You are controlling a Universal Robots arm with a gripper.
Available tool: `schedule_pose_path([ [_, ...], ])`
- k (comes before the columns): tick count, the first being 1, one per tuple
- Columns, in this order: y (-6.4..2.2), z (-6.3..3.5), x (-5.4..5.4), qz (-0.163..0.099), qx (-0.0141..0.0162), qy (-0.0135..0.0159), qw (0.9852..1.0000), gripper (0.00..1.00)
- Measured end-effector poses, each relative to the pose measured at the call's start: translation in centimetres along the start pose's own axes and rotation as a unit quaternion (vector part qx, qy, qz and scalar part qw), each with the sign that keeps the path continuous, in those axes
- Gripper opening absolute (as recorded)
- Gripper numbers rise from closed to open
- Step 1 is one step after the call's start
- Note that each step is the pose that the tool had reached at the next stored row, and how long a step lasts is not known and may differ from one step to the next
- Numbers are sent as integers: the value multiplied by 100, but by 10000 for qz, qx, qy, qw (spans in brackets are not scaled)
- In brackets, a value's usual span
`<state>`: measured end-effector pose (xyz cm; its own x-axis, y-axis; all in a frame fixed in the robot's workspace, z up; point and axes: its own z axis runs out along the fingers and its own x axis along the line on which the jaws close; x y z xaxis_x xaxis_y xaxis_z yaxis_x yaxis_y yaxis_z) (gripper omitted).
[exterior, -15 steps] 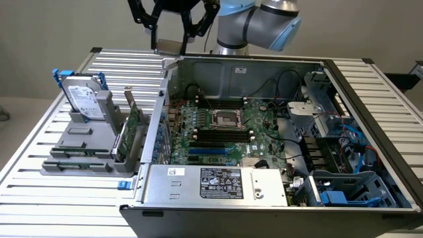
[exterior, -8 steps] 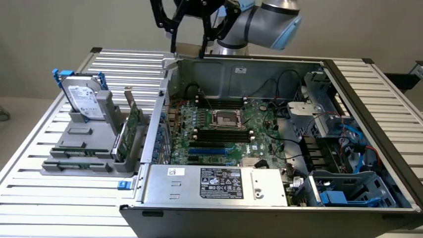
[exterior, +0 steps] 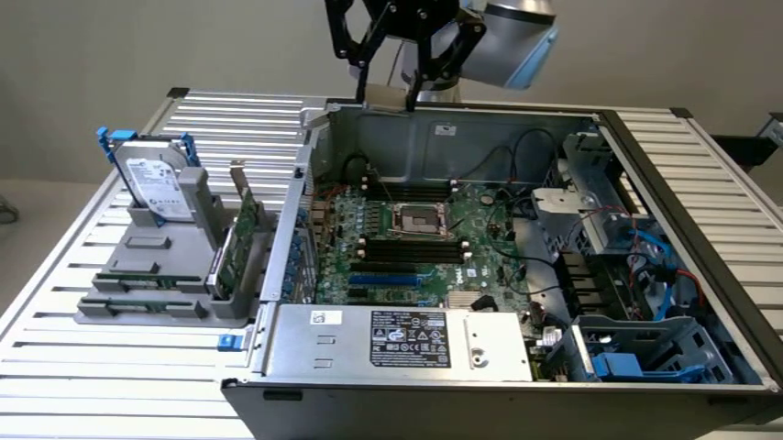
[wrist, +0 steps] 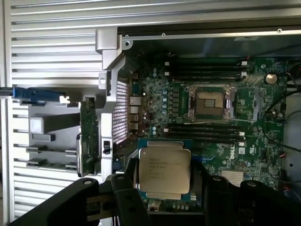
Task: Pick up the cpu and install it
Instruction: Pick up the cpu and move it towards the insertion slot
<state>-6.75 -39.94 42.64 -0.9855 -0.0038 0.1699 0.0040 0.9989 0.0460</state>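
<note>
one cpu [wrist: 164, 170] clamped in end effector [exterior: 389, 99], above open computer case [exterior: 465, 142]

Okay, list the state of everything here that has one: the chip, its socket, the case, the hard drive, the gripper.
cpu: held by the gripper, not in its socket.
gripper: closed on the cpu's edges.
CPU socket: empty.
computer case: lying on its side, open.
hard drive: upright in the grey stand.

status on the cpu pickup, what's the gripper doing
gripper shut on cpu, above the case rear wall. cpu not yet seated. socket open, bare, nothing across it.
</note>
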Motion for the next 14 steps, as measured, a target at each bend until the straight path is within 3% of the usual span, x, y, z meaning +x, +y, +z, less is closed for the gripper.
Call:
schedule_pose_path([
  [7, 139, 63, -306, -1, -1, -2, 10000, 55],
  [14, 391, 159, -411, 0, 3, -14, 10000, 55],
])
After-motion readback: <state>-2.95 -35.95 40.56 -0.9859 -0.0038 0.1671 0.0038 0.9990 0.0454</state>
